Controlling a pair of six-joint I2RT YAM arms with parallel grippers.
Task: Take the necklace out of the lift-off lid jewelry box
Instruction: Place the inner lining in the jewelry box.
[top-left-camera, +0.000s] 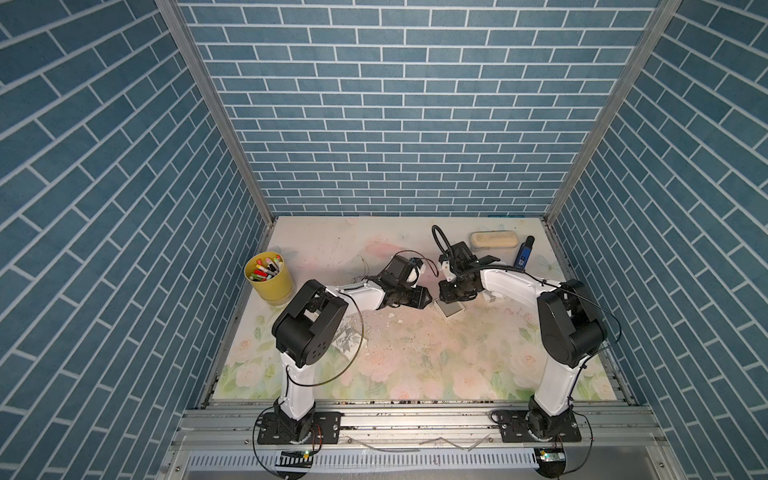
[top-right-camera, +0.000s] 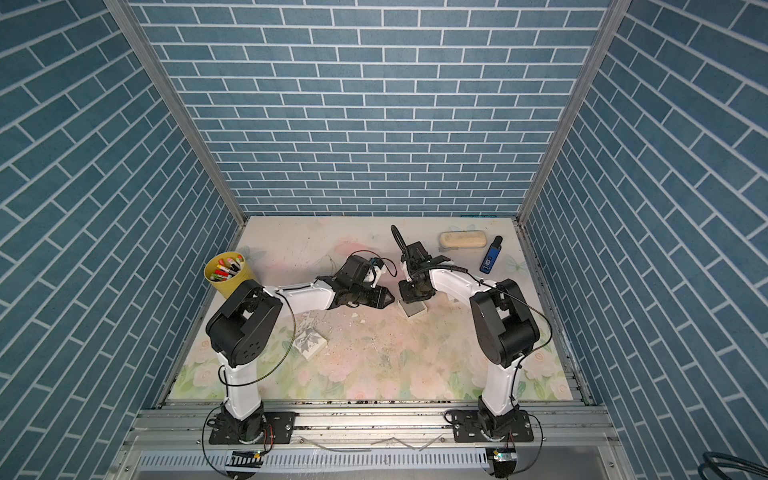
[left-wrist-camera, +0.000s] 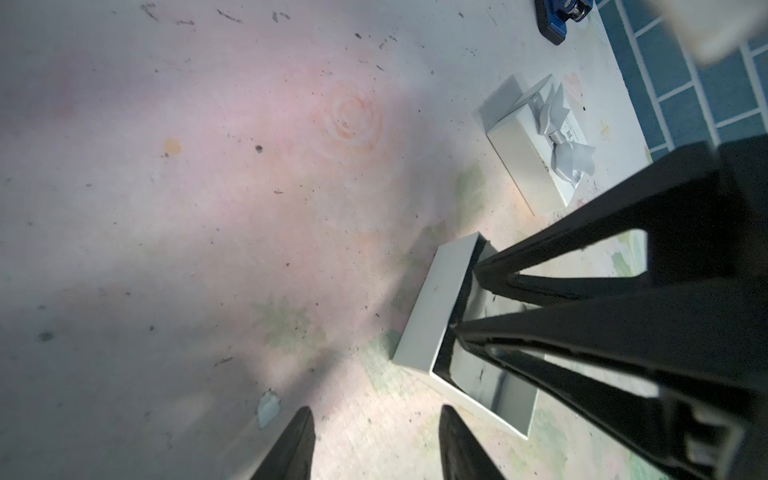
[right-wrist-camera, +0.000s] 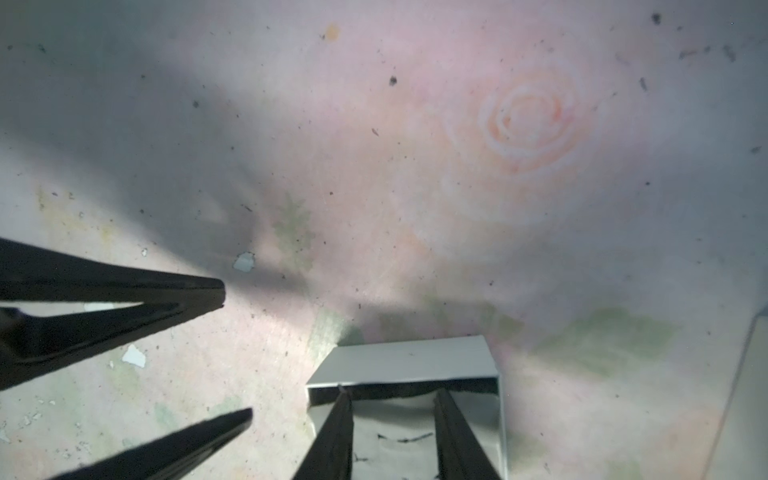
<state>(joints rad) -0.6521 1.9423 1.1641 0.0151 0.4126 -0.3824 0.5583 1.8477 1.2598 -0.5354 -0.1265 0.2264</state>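
Now, box (right-wrist-camera: 407, 357): lid off, near middle of surface.
Lid (left-wrist-camera: 528, 166): beside box, toward right edge.
Right gripper (right-wrist-camera: 392, 395): partly open, tips inside box.
Left gripper (left-wrist-camera: 376, 411): open, empty, just beside box.
Necklace: cannot tell where.

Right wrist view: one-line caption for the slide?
Right gripper, jaws apart, reaches into the lidless jewelry box; left gripper open beside it.
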